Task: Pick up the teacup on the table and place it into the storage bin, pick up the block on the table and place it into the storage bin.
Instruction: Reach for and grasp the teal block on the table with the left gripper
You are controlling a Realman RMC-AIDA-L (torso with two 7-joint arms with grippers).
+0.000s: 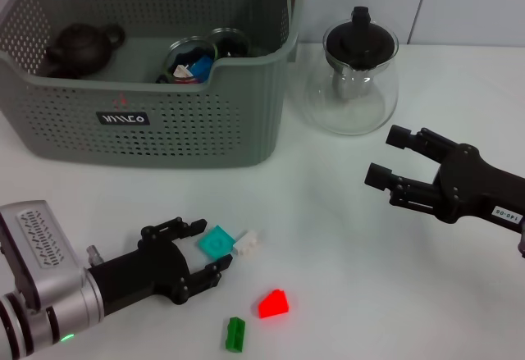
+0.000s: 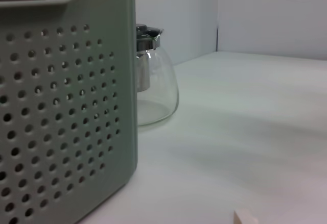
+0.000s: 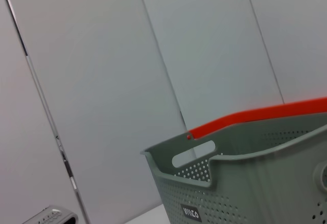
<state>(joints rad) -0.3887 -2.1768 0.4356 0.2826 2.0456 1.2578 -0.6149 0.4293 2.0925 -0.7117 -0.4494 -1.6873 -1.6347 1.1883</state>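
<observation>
Teal block (image 1: 216, 242) lying on the white surface (image 1: 344, 237) near its front edge, just at the tips of the left gripper (image 1: 203, 252), jaws spread with the block's near side between them but not pinched. Touching the teal block's far-right side, a small white block (image 1: 247, 242). Closer to the front edge, a red block (image 1: 273, 303) and a green block (image 1: 235, 334), both apart from the jaws. Storage bin (image 1: 156, 122) at the back left of the surface, holding a dark teapot (image 1: 78, 47) and glass teacups (image 1: 195, 58) (one with coloured pieces inside). Glass teapot (image 1: 355, 77) with black lid just beside the bin's right wall, toward the back edge. Right gripper (image 1: 392, 157) hovering above the right side of the surface, jaws spread and empty, well apart from the blocks. Left wrist view: bin wall (image 2: 66, 106) close, glass teapot (image 2: 153, 81) behind it.
</observation>
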